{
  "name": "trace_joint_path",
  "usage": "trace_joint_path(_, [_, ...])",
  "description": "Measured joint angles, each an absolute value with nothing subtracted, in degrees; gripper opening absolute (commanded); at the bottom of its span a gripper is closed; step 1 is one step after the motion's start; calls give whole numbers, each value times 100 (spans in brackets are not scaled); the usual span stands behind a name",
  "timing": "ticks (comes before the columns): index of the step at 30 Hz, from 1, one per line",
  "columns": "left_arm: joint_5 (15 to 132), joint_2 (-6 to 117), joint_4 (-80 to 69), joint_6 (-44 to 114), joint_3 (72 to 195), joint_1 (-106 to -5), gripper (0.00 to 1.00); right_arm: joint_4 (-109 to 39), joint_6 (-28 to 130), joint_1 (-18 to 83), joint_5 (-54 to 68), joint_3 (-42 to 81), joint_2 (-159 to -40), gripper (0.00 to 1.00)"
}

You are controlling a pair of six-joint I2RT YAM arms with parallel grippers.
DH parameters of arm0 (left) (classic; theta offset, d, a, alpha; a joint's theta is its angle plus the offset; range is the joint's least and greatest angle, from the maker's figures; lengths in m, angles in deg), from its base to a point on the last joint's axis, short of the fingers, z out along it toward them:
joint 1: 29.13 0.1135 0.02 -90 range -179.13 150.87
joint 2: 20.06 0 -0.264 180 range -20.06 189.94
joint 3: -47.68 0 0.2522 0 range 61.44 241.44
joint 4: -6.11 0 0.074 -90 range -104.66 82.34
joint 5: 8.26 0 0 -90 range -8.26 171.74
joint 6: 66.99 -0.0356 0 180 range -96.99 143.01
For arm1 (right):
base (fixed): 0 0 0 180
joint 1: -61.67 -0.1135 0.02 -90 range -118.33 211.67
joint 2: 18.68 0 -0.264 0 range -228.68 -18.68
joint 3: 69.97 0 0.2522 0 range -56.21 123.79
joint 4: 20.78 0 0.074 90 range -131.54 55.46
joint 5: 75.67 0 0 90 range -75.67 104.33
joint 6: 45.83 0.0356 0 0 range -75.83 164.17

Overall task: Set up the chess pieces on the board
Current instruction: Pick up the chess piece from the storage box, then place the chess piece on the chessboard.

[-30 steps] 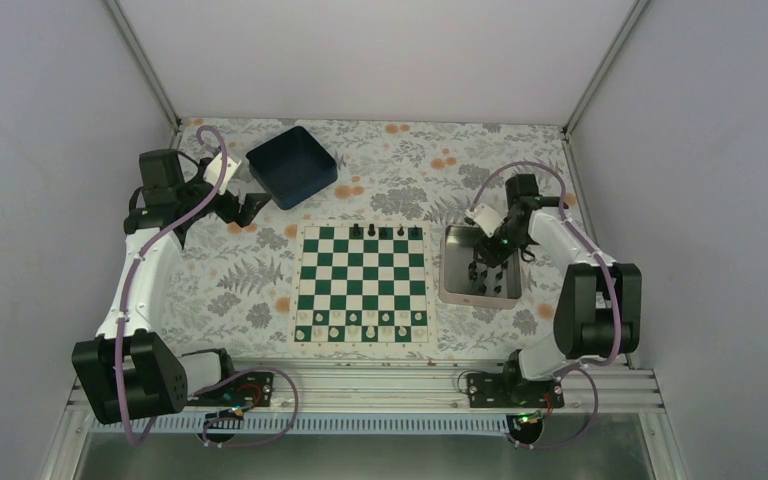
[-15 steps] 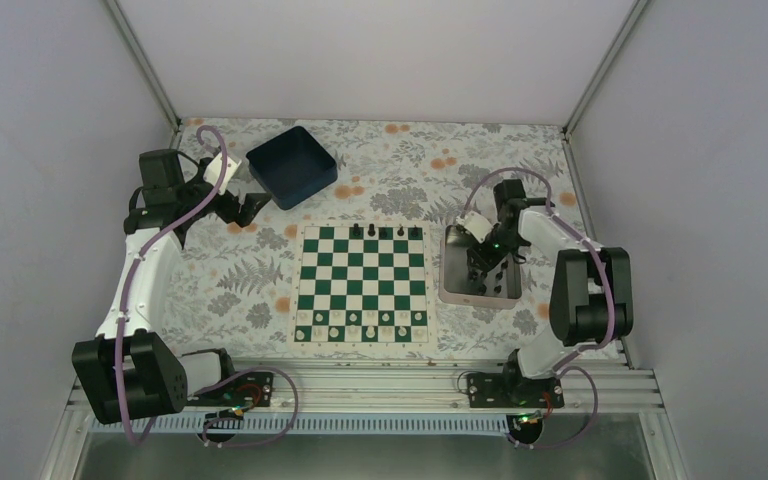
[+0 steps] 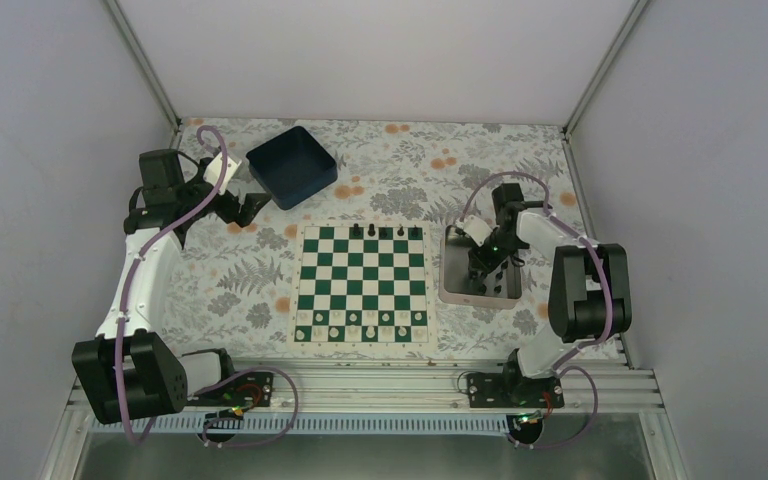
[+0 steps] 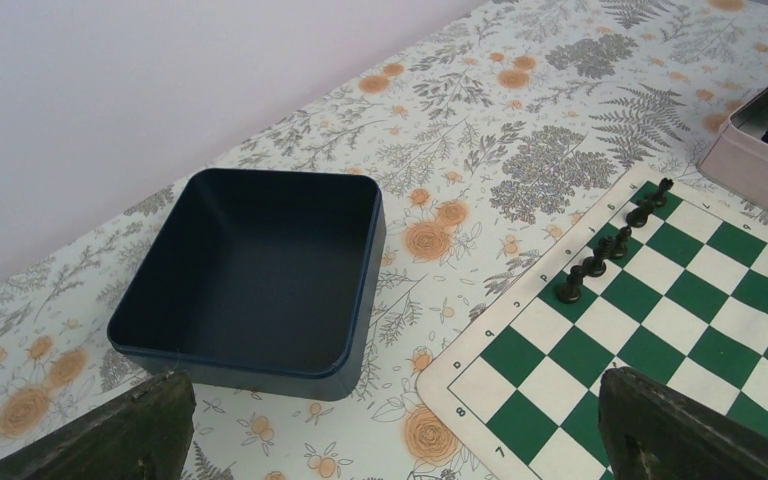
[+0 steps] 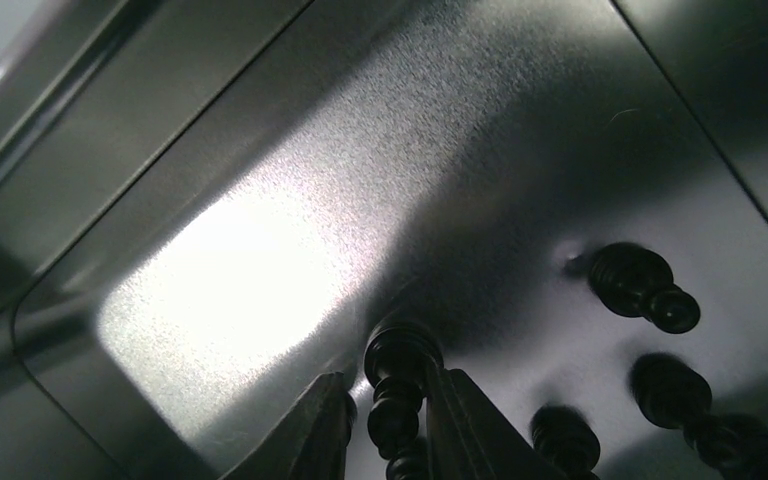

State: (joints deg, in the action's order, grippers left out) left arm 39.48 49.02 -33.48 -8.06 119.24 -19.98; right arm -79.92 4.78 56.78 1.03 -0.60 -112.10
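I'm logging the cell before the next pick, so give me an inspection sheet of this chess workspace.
Surface: floral table cloth, flat.
Job's things: board centred; black pieces along its far row; more in silver tray; white pieces at board's near edge.
Clutter: dark blue bin, empty.
Grippers: left gripper open beside bin; right gripper straddles one black piece in tray, grip unclear.
Cables: purple cables along both arms.
Surroundings: plain white walls.
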Motion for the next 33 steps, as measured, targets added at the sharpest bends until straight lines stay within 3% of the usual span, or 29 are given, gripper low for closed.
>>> trace_joint_path(4, [3948, 4905, -3348, -806, 11924, -1998, 100, -7966, 471, 5678, 105, -60, -11210, 11])
trace_joint_path(15, [3948, 4905, -3348, -806, 11924, -1998, 100, -8482, 502, 5475, 160, 563, -11106, 7])
trace_joint_path(23, [3952, 4902, -3346, -802, 11924, -1998, 100, -9522, 729, 4094, 551, 3083, -11259, 7])
trace_joint_path(28, [4156, 4887, -3298, -738, 11924, -1992, 100, -9903, 781, 2985, 625, 5477, -12515, 7])
trace_joint_path(33, [4433, 4843, -3254, -629, 11924, -1970, 100, -10064, 773, 2457, 625, 6635, -13798, 8])
